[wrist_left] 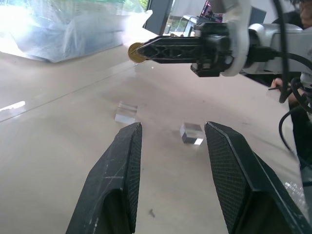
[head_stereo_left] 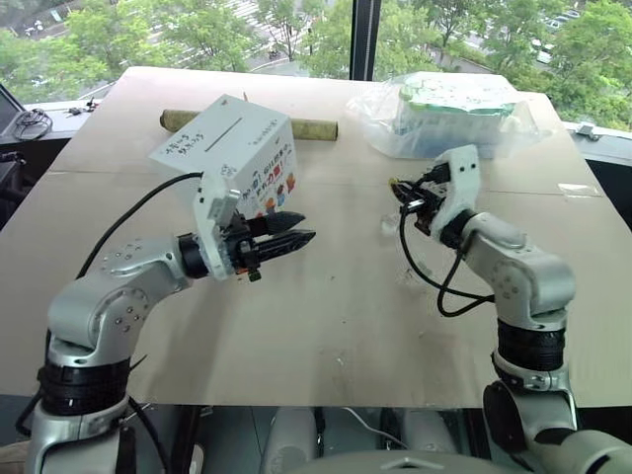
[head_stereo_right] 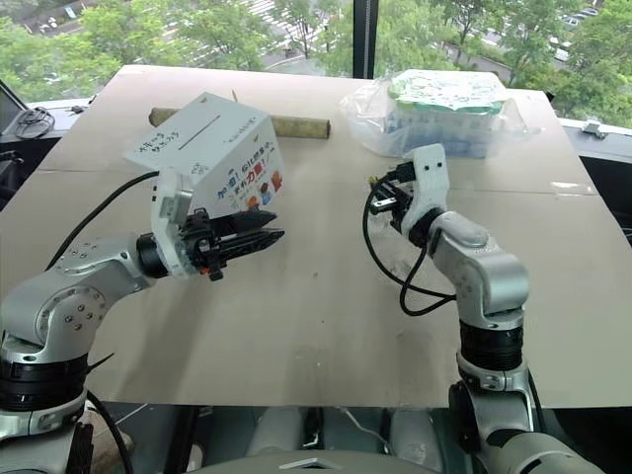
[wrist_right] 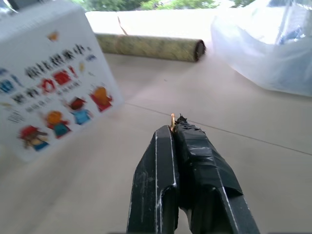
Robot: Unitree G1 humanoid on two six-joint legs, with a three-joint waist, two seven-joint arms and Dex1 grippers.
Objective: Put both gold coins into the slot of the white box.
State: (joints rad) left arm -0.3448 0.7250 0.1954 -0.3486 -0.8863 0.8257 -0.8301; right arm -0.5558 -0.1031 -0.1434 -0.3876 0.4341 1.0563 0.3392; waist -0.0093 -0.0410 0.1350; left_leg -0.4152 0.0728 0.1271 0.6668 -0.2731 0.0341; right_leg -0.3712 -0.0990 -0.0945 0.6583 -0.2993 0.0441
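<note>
Right pincer (wrist_right: 173,127): clamped shut on one gold coin (wrist_right: 172,122), which stands on edge between the tips, raised off the surface (head_stereo_left: 326,326); an edge-on hold would suit a narrow slit.
Left pincer (wrist_left: 170,134): fingers parted, gripping nothing, hanging just in front of the white box (head_stereo_left: 229,158); likely moving in to take the coin from the right pincer.
Clear holders (wrist_left: 191,133): two small clear blocks on the surface between the two pincers, below the right pincer's tip; no coin shows on them.
Second coin: cannot be made out.
White box: beyond the left pincer, well to the side of the right pincer, standing flat, turned at an angle, top facing up.
Slot (head_stereo_left: 230,127): thin dark line on the box's top face, unobstructed.
Bag of packs (head_stereo_left: 449,114): behind the right pincer.
Cardboard tube (wrist_right: 148,47): behind the box.
</note>
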